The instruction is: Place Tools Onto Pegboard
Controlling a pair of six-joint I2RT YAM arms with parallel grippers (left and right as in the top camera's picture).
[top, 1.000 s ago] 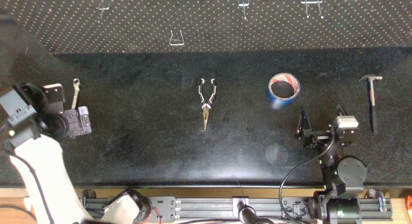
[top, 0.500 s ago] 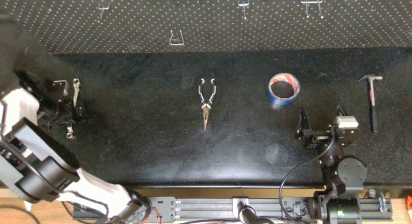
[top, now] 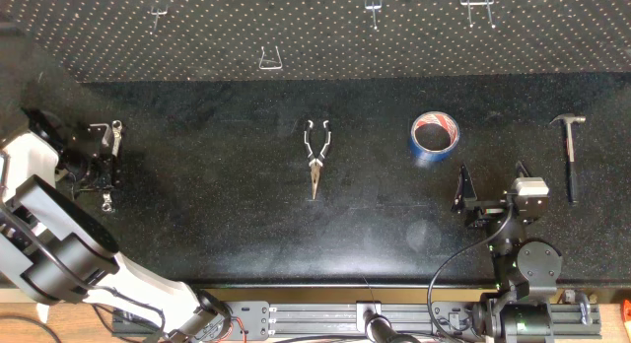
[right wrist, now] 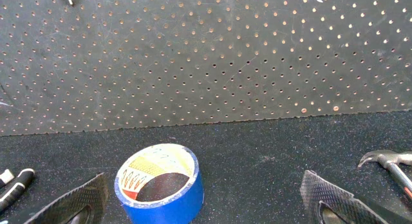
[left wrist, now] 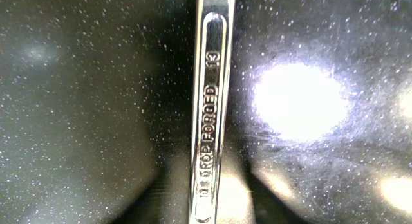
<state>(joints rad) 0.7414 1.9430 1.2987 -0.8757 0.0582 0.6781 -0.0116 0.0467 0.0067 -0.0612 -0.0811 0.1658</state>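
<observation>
So the wrench (left wrist: 209, 108) is lying flat on the black tabletop (top: 227, 205) at the far left, near the pegboard (top: 296, 28) end. The left wrist view looks straight down onto its shiny shaft from very close. The left hand (top: 101, 166) sits right on top of it, with just the wrench's two ends poking out beside it in the top view. Honestly I can't tell whether that hand is apart or together.

Compared to a second ago, the left arm has changed its pose. Back then the hand sat a bit lower in the top view, just under the wrench. Now it's further left and up against the wrench, and the arm curves in from the left edge. In the last half second it only nudged up slightly. The wrench looks like it hasn't budged, and nothing else has either.

Going outward along the tabletop, the pliers (top: 315, 156) are in the middle with the nose pointing away from the pegboard. Next come the blue tape roll (top: 434, 136) and then the hammer (top: 569, 151) at the far right. The right hand (top: 490, 175) is parked near its base, just short of the tape, with its fingers spread wide apart and holding nothing. Metal hooks (top: 373, 10) stick out of the pegboard.
</observation>
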